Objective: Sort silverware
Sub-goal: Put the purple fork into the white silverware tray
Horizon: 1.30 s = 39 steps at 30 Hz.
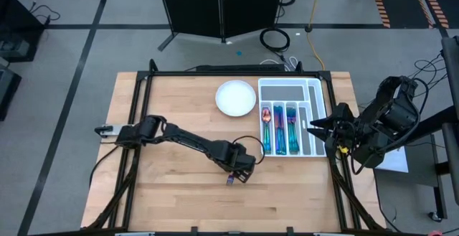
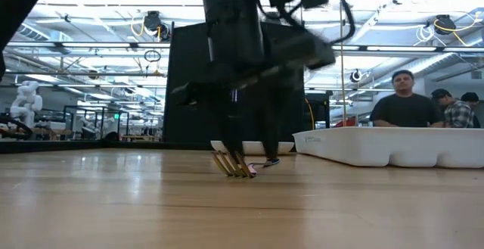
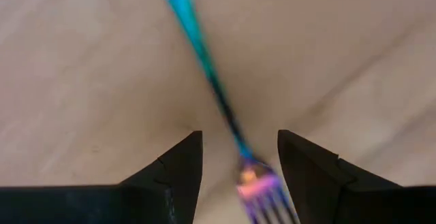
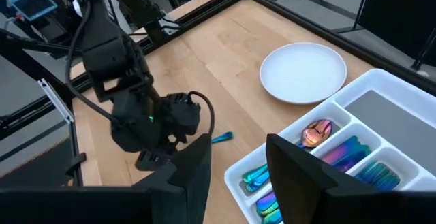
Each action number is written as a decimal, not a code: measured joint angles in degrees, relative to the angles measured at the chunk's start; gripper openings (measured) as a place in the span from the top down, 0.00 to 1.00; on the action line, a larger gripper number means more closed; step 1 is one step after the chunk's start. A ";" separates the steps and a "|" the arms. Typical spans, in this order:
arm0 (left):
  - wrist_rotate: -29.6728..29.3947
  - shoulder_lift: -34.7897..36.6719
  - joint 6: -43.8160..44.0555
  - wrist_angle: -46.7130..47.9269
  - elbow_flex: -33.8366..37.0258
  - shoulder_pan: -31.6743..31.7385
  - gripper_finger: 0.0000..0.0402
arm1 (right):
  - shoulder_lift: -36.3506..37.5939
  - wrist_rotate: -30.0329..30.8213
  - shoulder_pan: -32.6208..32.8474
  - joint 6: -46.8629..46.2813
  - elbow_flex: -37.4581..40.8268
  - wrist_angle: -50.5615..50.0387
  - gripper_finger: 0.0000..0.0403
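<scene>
One iridescent fork (image 3: 204, 54) lies flat on the wooden table, its teal handle pointing away from my left gripper (image 3: 238, 139) and its pink tines (image 3: 262, 197) toward it. That gripper is open and points down over the fork, one finger on each side of the neck, touching nothing. In the low view the tines (image 2: 234, 166) show beneath it. More silverware (image 1: 280, 128) lies in the white tray (image 1: 290, 83). My right gripper (image 1: 313, 126) hangs open above the tray's right edge.
A round white plate (image 1: 235, 97) sits left of the tray at the far side. The table's near half is bare wood (image 1: 179, 200) except for the fork. A black frame rail (image 1: 215, 73) runs along the far edge. People stand beyond the table (image 2: 404, 101).
</scene>
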State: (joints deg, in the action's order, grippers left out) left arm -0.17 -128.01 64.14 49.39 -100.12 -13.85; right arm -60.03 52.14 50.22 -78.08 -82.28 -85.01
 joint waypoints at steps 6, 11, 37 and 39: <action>-1.88 -1.46 0.05 0.61 -0.13 -0.17 0.53 | 0.00 0.00 0.00 -0.33 0.00 -0.02 0.67; -1.81 -2.25 0.02 0.22 -0.26 -0.42 0.54 | 0.01 0.02 0.00 -0.33 -0.01 -0.01 0.67; -5.71 -0.04 -12.02 7.99 -0.13 0.63 0.99 | 0.02 0.02 0.00 -0.32 0.00 -0.15 0.67; -7.50 1.72 -15.93 10.82 -0.17 1.02 0.99 | 0.02 0.02 0.00 -0.33 0.00 -0.15 0.67</action>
State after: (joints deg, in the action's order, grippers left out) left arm -7.67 -126.29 48.21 60.21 -100.29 -12.83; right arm -60.01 52.16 50.22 -78.41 -82.28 -85.17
